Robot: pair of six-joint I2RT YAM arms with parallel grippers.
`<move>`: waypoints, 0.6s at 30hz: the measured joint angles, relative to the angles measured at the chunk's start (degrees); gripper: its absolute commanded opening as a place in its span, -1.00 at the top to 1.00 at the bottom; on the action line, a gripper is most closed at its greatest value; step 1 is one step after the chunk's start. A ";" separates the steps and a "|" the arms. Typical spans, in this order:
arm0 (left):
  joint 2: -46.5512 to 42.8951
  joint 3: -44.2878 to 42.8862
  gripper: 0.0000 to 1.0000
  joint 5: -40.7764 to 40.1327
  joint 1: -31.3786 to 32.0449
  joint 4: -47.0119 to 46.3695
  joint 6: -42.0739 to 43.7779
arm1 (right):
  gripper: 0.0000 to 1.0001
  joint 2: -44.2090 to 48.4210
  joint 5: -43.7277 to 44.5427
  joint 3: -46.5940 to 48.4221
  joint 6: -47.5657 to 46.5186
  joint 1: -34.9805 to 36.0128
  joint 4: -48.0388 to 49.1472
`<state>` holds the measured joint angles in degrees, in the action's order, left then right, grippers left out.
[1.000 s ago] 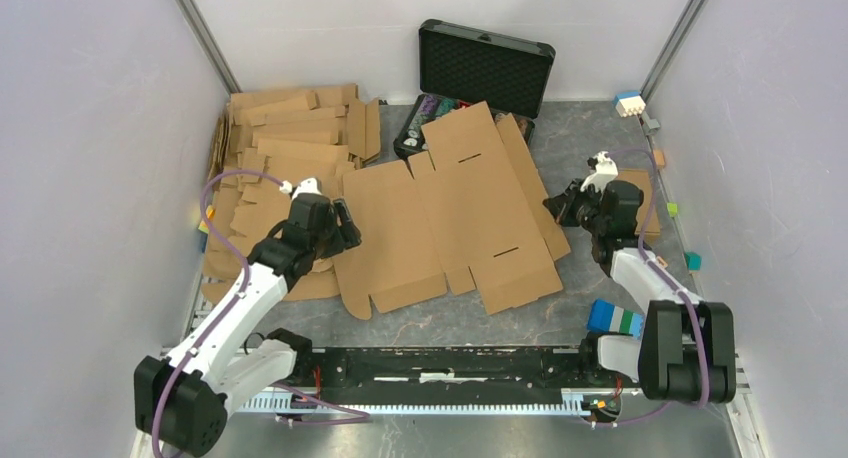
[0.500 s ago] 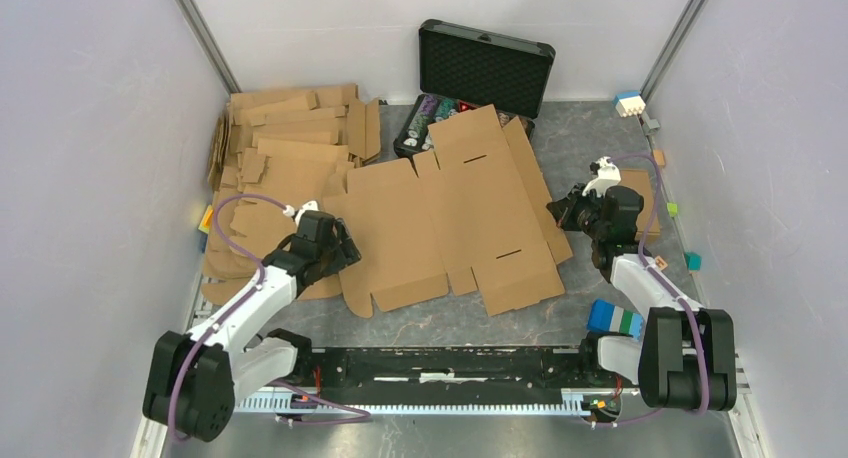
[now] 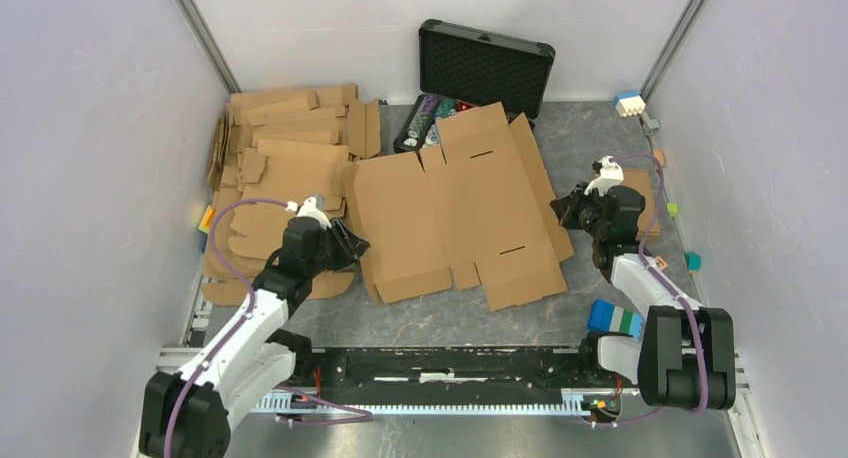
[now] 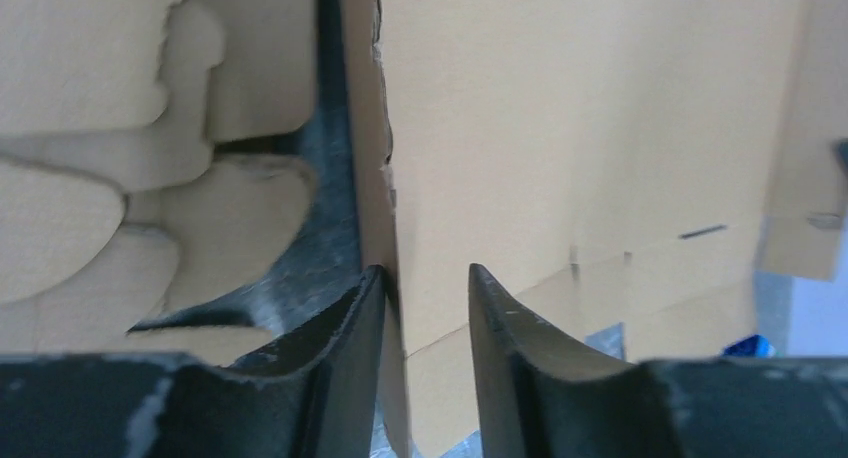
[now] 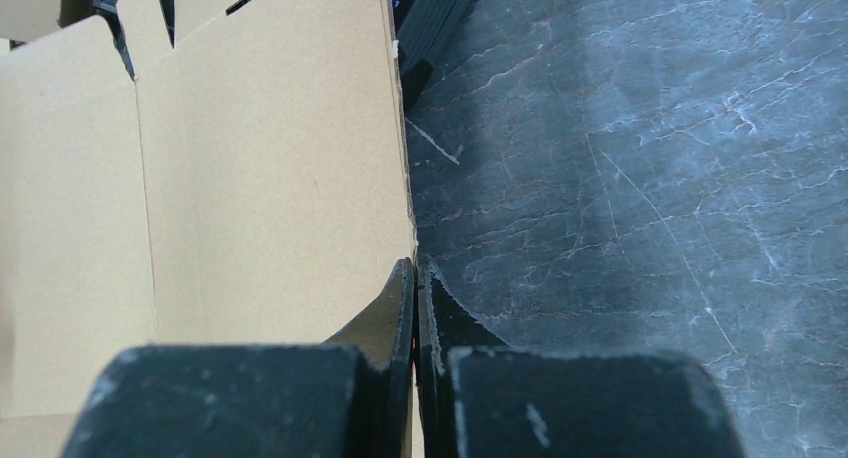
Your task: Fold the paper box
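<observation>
Straddling the flat corrugated paper box [image 3: 460, 208] edge, left gripper [image 4: 427, 278] fingers standing apart, right gripper [image 5: 416, 268] fingers pressing together at the opposite edge

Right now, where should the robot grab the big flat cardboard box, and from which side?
Probably best on its thin left edge, coming in from the left. The paper box lies flat and unfolded, so only an edge fits between the fingers. That left edge sits between the open jaws of the left gripper, which makes it the easiest place to pinch.
</observation>
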<state>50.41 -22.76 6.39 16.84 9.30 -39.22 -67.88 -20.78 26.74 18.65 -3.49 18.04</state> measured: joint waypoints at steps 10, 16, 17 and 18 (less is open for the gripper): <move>-2.29 0.48 0.20 2.95 0.00 -3.26 0.31 | 0.62 -2.01 -0.17 0.00 0.17 0.13 0.39; 4.98 -2.16 0.13 0.52 0.00 1.33 1.55 | 0.33 -4.50 -0.15 0.00 -0.04 0.74 0.09; 5.55 -2.21 0.12 0.13 0.00 1.64 1.60 | 0.33 -4.57 -0.15 0.00 -0.09 0.87 0.09; 5.92 -2.21 0.09 -0.09 0.00 1.79 1.62 | 0.32 -4.63 -0.11 0.02 -0.26 1.07 0.09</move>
<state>56.34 -24.97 6.31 16.84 11.09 -37.60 -72.51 -20.88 26.76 18.39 -2.42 18.13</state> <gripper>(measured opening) 0.425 0.327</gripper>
